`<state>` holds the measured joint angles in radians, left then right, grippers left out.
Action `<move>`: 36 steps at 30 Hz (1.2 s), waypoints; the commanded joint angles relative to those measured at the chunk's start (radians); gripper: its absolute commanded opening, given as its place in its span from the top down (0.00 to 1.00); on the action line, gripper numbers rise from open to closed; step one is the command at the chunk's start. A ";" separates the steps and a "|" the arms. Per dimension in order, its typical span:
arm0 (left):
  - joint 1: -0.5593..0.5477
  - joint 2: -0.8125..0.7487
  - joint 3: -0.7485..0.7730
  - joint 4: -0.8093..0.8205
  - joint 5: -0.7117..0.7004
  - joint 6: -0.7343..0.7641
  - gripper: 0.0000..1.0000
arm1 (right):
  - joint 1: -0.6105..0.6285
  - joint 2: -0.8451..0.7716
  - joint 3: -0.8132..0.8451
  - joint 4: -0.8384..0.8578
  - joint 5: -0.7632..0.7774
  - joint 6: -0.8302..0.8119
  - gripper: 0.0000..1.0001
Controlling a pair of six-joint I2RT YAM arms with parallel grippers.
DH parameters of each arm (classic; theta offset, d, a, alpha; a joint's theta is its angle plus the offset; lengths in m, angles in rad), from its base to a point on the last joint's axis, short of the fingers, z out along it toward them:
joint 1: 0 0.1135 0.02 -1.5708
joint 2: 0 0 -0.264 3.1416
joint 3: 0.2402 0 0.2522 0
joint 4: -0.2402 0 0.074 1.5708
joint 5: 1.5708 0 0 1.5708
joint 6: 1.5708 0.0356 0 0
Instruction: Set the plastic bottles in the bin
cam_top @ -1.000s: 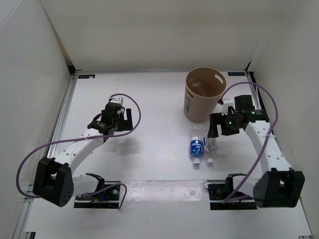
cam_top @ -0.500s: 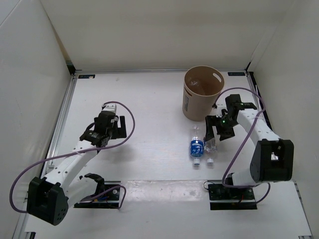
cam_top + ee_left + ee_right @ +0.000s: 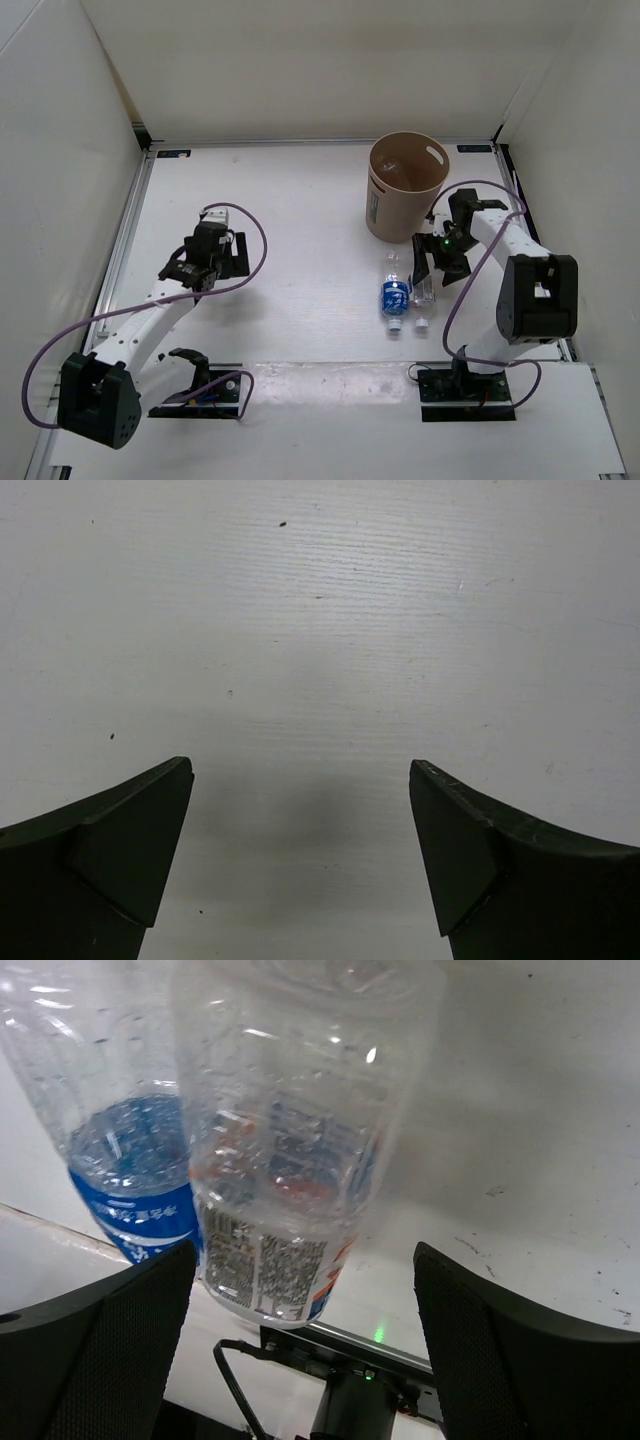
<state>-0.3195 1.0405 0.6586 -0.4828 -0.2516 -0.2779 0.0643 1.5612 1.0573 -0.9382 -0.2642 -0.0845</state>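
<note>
Since a second ago, the right arm has folded its elbow in toward the table's right edge, and the right gripper [image 3: 429,272] has settled lower over the two bottles; the left arm has drawn slightly back toward the near edge.

Right jaws stand fully apart, straddling the white-labelled bottle [image 3: 290,1160] without closing on it. The left gripper [image 3: 300,775] is likewise spread wide, holding nothing, over bare table [image 3: 300,200] in the left half.

The white-labelled bottle lies on its side against the blue-labelled bottle [image 3: 130,1160], both just on the near side of the bin [image 3: 392,215], which stands upright toward the far right corner. I cannot tell what the bin already holds.

Handling, as I judge it: both bottles look empty, so they are light, thin-walled, smooth and apt to roll or buckle. I would grip across the barrel at the label, squeezing moderately. The inner finger must slip between the two bottles, or it may nudge the blue one away.
</note>
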 commanded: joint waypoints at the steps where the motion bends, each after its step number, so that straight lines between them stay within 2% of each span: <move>1: 0.017 0.009 0.006 0.009 0.003 0.002 0.00 | -0.017 0.031 0.043 -0.030 -0.007 0.008 0.10; 19: 0.022 0.069 0.012 0.023 0.049 -0.046 0.00 | -0.027 0.122 0.055 -0.033 -0.018 0.026 0.10; 26: 0.023 0.121 0.038 0.021 0.063 -0.046 0.00 | -0.052 0.119 0.046 -0.024 0.040 0.064 0.28; 28: 0.022 0.133 0.042 0.023 0.064 -0.046 0.00 | -0.052 0.112 0.044 -0.022 0.062 0.077 0.37; 29: 0.023 0.138 0.047 0.018 0.063 -0.046 0.00 | -0.091 0.112 0.044 -0.021 0.078 0.075 0.41; 30: 0.023 0.139 0.047 0.021 0.063 -0.046 0.00 | -0.104 0.111 0.044 -0.020 0.083 0.077 0.49; 33: 0.022 0.147 0.052 0.020 0.066 -0.047 0.00 | -0.142 0.109 0.044 -0.021 0.095 0.077 0.56; 36: 0.022 0.151 0.053 0.018 0.069 -0.050 0.00 | -0.172 0.099 0.046 -0.025 0.097 0.077 0.68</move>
<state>-0.3019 1.1938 0.6754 -0.4774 -0.1944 -0.3180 -0.0799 1.6802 1.0851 -0.9718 -0.2352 -0.0067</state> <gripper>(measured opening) 0.998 0.646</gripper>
